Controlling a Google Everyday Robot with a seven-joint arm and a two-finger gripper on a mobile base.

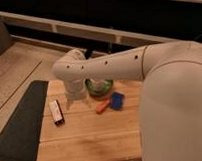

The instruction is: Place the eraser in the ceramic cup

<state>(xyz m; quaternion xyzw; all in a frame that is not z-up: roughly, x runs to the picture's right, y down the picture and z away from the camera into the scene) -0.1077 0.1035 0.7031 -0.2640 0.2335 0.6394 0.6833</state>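
The eraser [56, 111], a flat white block with a black and red end, lies on the wooden table [86, 140] at the left. The green ceramic cup [100, 87] stands behind it to the right, partly hidden by my white arm [109, 64]. My gripper [76, 102] hangs down from the arm's wrist between the eraser and the cup, just right of the eraser and well above the table.
An orange piece [101, 107] and a blue block [116, 99] lie right of the gripper, in front of the cup. A dark mat [21, 123] covers the table's left side. A wooden bench [14, 68] and a pale rail stand behind.
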